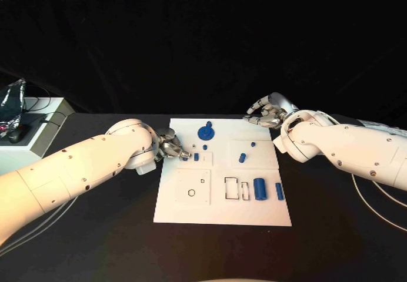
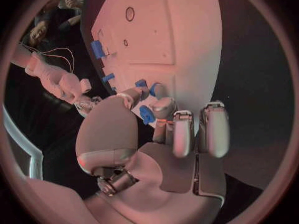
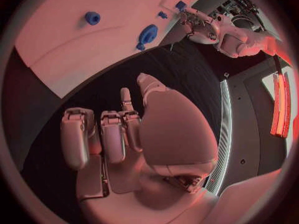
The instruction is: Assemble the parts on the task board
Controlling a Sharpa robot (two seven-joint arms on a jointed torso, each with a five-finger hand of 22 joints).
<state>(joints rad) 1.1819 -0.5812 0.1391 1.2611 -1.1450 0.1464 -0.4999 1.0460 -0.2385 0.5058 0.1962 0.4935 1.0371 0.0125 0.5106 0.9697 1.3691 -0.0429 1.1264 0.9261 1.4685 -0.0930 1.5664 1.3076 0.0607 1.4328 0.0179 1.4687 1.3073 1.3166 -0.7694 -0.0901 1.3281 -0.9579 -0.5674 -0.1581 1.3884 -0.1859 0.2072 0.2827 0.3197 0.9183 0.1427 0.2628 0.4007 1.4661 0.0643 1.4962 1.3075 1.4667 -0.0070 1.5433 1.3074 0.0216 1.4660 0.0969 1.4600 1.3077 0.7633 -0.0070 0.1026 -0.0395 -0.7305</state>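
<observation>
1. White task board [image 1: 222, 202] lies mid-table [image 1: 102, 247], blue parts [image 1: 259, 188] scattered on it.
2. Left robot hand [image 1: 172, 147] pinches a small blue part [image 2: 147, 114] at the board's left edge.
3. Right robot hand [image 1: 267, 113] hovers empty off the far right corner, fingers loosely apart.

no text, label, brand, number or sign can be read in any of the views. on the task board [image 1: 222, 202] only thin black outlines are printed, near its middle and near side: a small rounded shape, a tiny dot and narrow upright rectangles; no letters or figures are formed by them. no marking can be made out on the white arms.
</observation>
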